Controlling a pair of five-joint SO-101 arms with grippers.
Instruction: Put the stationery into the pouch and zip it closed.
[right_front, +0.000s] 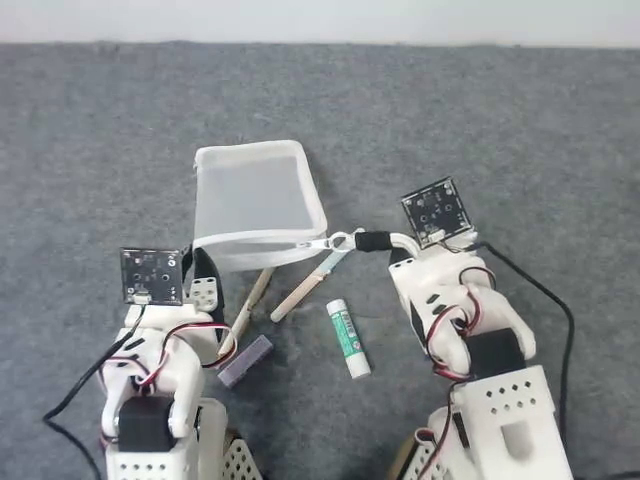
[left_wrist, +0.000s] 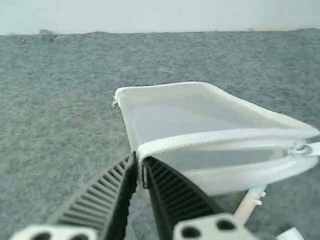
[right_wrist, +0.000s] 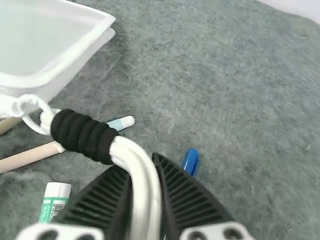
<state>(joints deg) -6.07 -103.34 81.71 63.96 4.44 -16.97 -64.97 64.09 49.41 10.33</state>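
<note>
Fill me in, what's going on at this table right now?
The left gripper pinches the pouch at one end of its open zipper edge. The right gripper is shut on the pull cord tied to the zipper pull. The glue stick, the eraser and the pens lie on the table outside it.

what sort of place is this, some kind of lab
Probably a robot test bench rather than a home desk: a grey felt-like mat serves as work surface below a bare white wall, and a left arm and right arm with exposed cables stand over a pouch and glue stick.
</note>
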